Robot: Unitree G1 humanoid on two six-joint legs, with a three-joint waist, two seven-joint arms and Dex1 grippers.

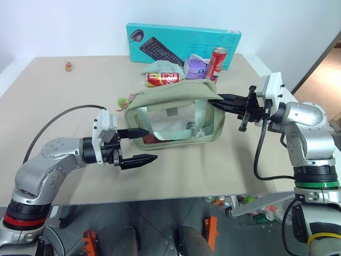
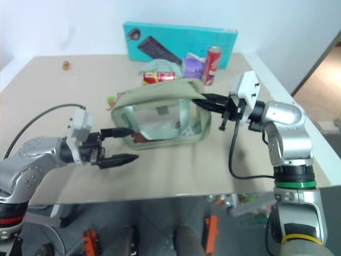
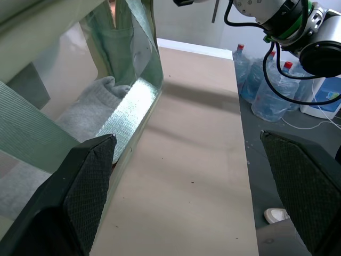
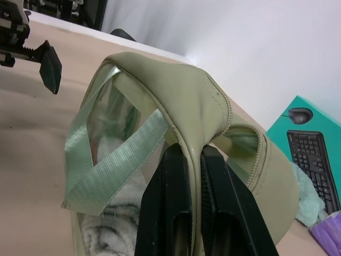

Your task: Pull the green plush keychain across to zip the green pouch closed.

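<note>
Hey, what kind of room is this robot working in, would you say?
Probably an indoor lab or test room: a plain beige table against a white wall, a boxed keyboard propped at the back, and large water bottles on the floor beside it.

A beige table is set against a plain white wall. Grey tiled floor is seen beneath the near edge. Wooden flooring is visible beyond the right side. Large water bottles are stood on the floor beside the table.
</note>
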